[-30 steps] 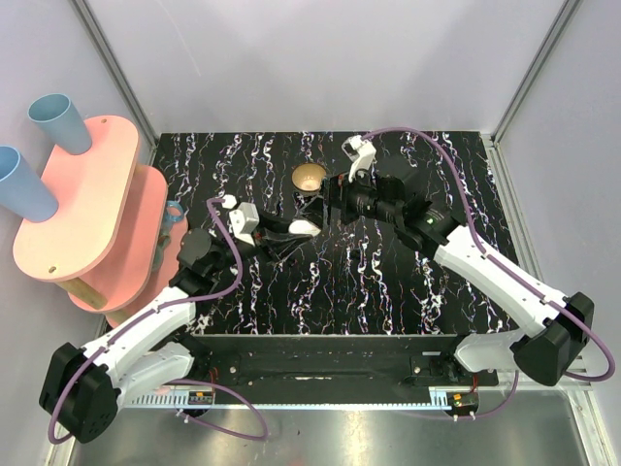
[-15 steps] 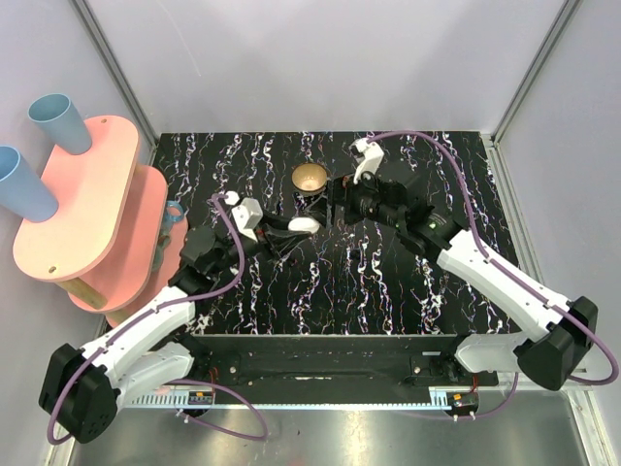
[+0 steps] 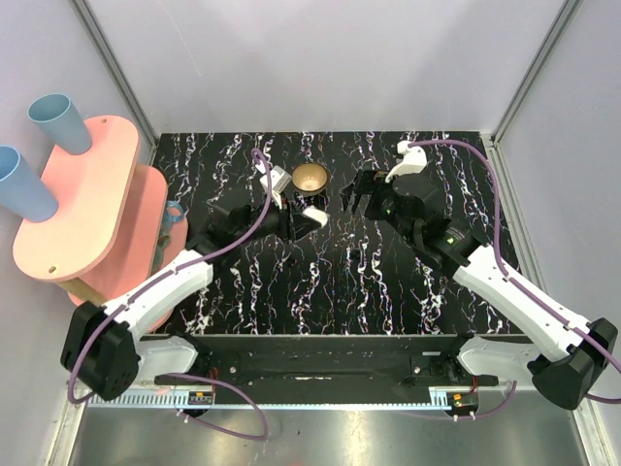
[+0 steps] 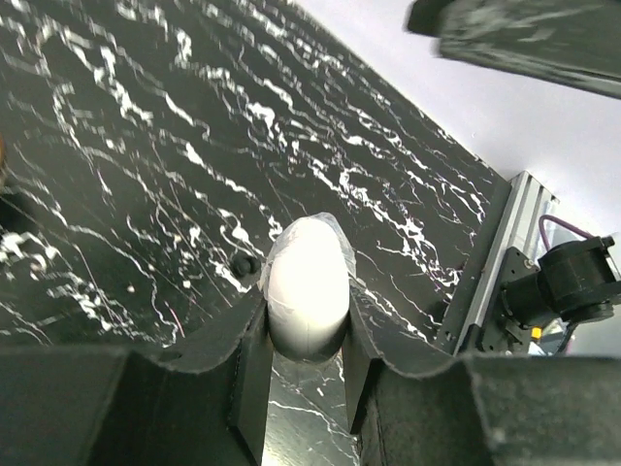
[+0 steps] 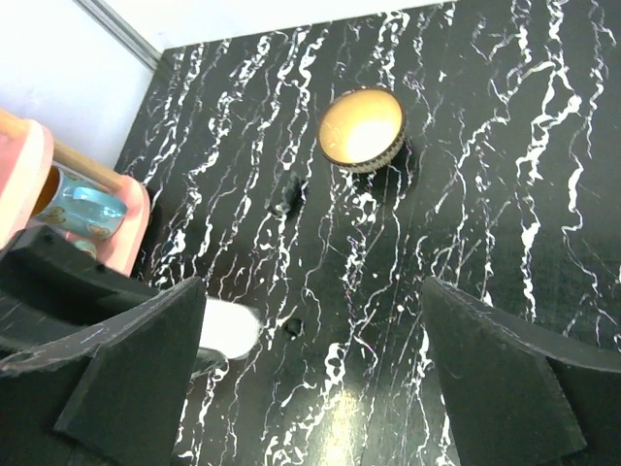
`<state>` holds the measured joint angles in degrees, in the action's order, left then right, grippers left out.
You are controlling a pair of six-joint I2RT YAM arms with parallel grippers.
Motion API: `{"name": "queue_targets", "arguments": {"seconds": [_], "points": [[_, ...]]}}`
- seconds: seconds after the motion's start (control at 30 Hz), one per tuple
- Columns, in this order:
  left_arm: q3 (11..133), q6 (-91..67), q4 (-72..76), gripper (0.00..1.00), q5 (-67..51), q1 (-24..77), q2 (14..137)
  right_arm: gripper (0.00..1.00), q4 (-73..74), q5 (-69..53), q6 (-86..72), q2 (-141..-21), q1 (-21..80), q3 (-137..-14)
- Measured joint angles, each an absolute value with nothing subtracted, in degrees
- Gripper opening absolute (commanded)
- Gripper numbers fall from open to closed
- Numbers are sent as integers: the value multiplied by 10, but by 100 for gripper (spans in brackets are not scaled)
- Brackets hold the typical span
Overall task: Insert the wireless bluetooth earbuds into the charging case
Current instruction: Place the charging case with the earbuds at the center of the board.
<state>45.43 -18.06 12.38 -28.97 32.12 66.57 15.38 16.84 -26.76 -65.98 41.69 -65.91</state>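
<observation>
Two grippers above a black marbled tabletop [image 3: 369,282]: left gripper [image 4: 306,325], jaws clamped on the glossy white oval plastic charging case [image 4: 308,272], near the round brass bowl [image 3: 310,178]; right gripper [image 5: 312,291], jaws spread wide apart.

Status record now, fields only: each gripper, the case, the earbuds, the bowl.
left gripper: shut on the charging case
right gripper: open, empty, right of the brass bowl in the top view
charging case: clamped in the left gripper, just nearer the arm bases than the brass bowl
earbuds: not discernible in any view
brass bowl: upright, inside washed out by glare
</observation>
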Motion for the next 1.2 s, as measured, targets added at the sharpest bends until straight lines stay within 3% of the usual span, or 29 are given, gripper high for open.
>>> {"name": "queue_targets", "arguments": {"seconds": [0.43,0.9,1.2], "points": [[495,-310,93,0,-300,318,811,100,184,187,-299,-649,408,-645],[502,-456,260,1,-293,318,972,100,123,178,-335,-569,406,-577],[503,-500,301,8,-270,318,1023,100,105,166,-328,-580,405,-576]]}}
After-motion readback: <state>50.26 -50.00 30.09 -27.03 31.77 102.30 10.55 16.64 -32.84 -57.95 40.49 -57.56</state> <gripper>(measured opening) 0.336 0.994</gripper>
